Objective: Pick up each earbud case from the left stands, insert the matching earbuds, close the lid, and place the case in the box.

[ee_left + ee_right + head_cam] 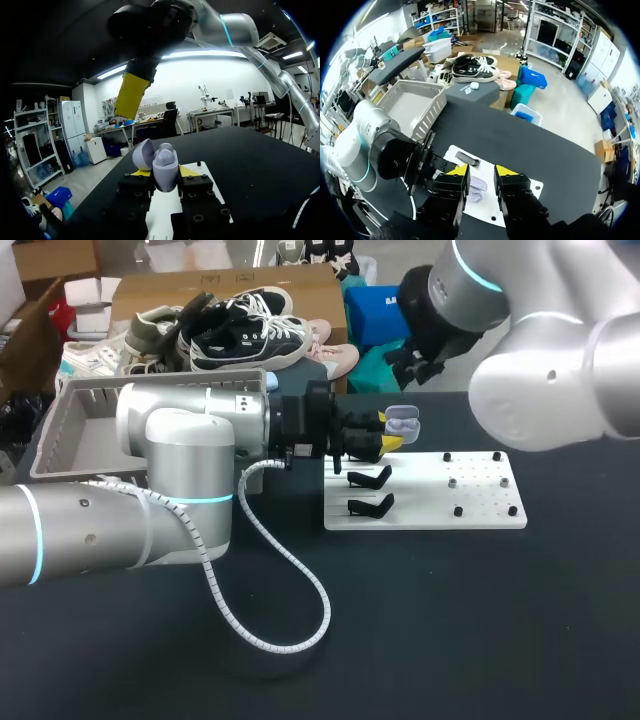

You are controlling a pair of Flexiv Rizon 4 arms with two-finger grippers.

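A lavender earbud case with its lid swung open is held over the far left corner of the white board. My left gripper is shut on it, reaching in level from the left. In the left wrist view the case stands upright between the yellow tips. My right gripper hangs high above it, mostly shut, with nothing between its fingers; far below, the case shows through the gap. One yellow finger of the right gripper hangs above the case.
Two bare black stands sit on the board's left part, and small dark pegs dot its right part. A grey box stands at the table's far left. The left arm's white cable loops over the black tabletop.
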